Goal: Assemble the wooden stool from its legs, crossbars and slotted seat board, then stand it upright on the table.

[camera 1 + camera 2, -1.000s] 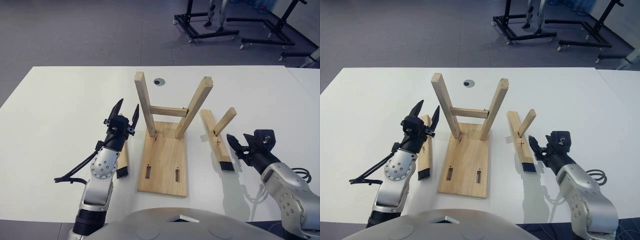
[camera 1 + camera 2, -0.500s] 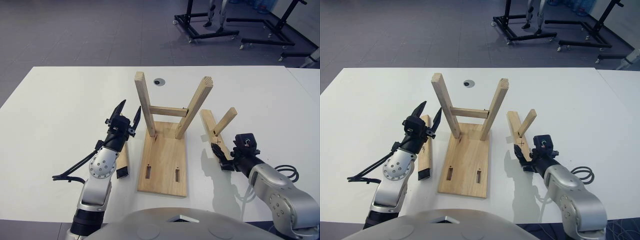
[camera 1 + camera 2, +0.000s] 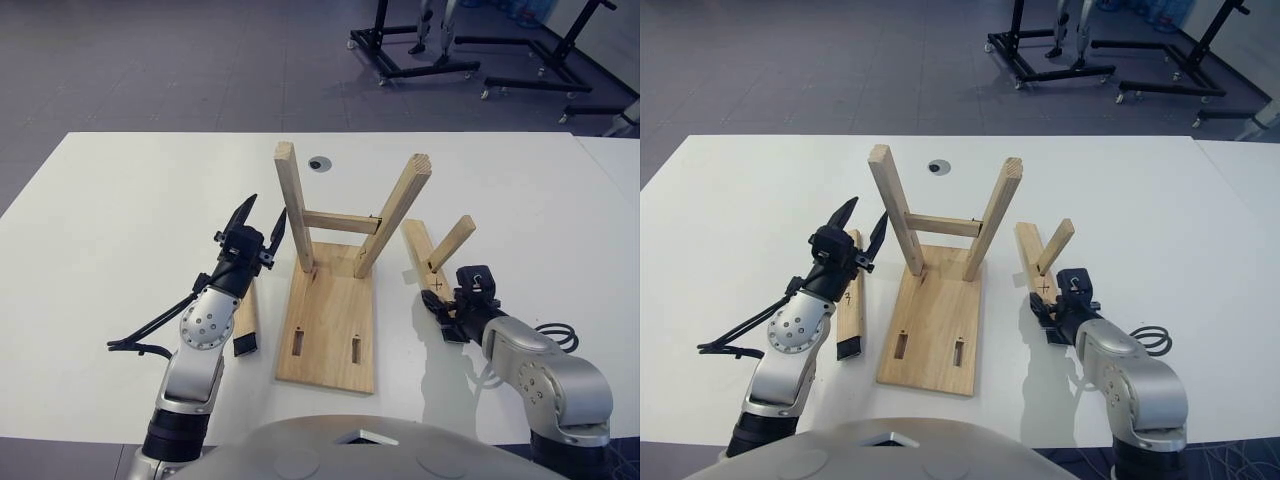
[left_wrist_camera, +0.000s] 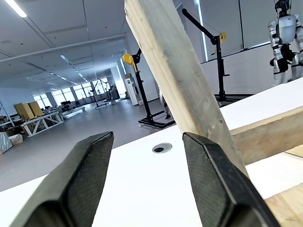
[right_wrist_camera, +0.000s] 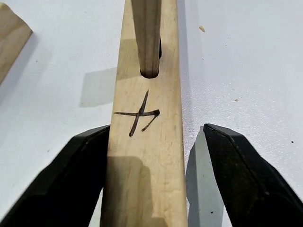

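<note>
My right tool (image 3: 447,312) sits released astride the loose leg (image 3: 422,258) lying on the table (image 3: 120,200) right of the seat board (image 3: 330,335), and my left tool (image 3: 263,212) gapes beside the standing leg (image 3: 293,205); closing off-centre could skid the loose leg or wrench its crossbar (image 3: 452,240) out.

White table (image 3: 120,200), slotted seat board (image 3: 330,325), loose leg (image 3: 851,318) left, pegged leg (image 3: 418,250) right

A small round cable port (image 3: 319,162) sits in the white desk (image 3: 120,220) at upper centre. Beyond it, on the grey floor (image 3: 180,60), black wheeled stands (image 3: 440,62) fill the upper right.
</note>
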Controlling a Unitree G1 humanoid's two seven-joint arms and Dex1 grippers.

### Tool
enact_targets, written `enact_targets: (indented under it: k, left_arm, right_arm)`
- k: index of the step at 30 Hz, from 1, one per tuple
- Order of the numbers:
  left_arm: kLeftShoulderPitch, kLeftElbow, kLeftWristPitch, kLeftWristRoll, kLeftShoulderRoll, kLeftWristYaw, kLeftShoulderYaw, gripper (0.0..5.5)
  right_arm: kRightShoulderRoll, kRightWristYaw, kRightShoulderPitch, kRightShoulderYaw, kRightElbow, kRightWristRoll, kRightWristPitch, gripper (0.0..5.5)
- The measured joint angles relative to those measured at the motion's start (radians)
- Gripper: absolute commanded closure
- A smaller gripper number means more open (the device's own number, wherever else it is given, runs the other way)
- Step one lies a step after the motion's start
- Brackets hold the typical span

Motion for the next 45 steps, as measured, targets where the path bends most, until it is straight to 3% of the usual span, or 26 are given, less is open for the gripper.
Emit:
enact_targets:
  k: [5,9,15,18,21,26,28,32,36,45]
  left_arm:
    - [0.004,-0.001,-0.007,0.0,-0.013,0.016,-0.001,2.85]
    - [0.004,-0.003,-0.008,-0.011,-0.025,0.028,0.014,2.85]
    - [-0.009,-0.092,0.045,-0.306,-0.058,-0.033,0.088,2.85]
    - [-0.095,-0.121,0.153,-0.531,-0.035,-0.108,0.159,2.85]
    - [-0.152,-0.132,0.27,-0.751,0.016,-0.195,0.216,2.85]
    - [-0.167,-0.191,0.412,-1.07,0.124,-0.365,0.281,2.85]
    - [-0.166,-0.22,0.486,-1.219,0.188,-0.441,0.312,2.85]
    - [-0.179,-0.22,0.623,-1.38,0.289,-0.484,0.33,2.4]
    - [-0.204,-0.224,0.752,-1.505,0.371,-0.489,0.312,1.97]
    - [-0.38,-0.167,0.889,-1.693,0.458,-0.501,0.304,1.97]
  right_arm:
    - [-0.024,0.029,0.0,-0.004,0.004,0.0,0.0,3.43]
    - [-0.04,0.05,0.004,-0.01,0.009,0.0,-0.019,3.43]
    - [-0.014,0.136,-0.084,-0.126,0.153,0.032,-0.244,3.43]
    - [0.046,0.231,-0.232,-0.256,0.251,0.174,-0.418,3.43]
    - [0.066,0.328,-0.338,-0.363,0.314,0.388,-0.468,3.43]
    - [0.059,0.41,-0.403,-0.388,0.196,0.835,-0.425,3.44]
    - [0.026,0.434,-0.403,-0.352,0.106,1.023,-0.396,3.44]
    - [-0.027,0.473,-0.352,-0.24,-0.052,1.101,-0.393,3.44]
    - [-0.054,0.557,-0.312,-0.088,-0.05,0.945,-0.415,3.44]
    - [-0.111,0.779,-0.286,0.113,0.045,0.667,-0.532,3.45]
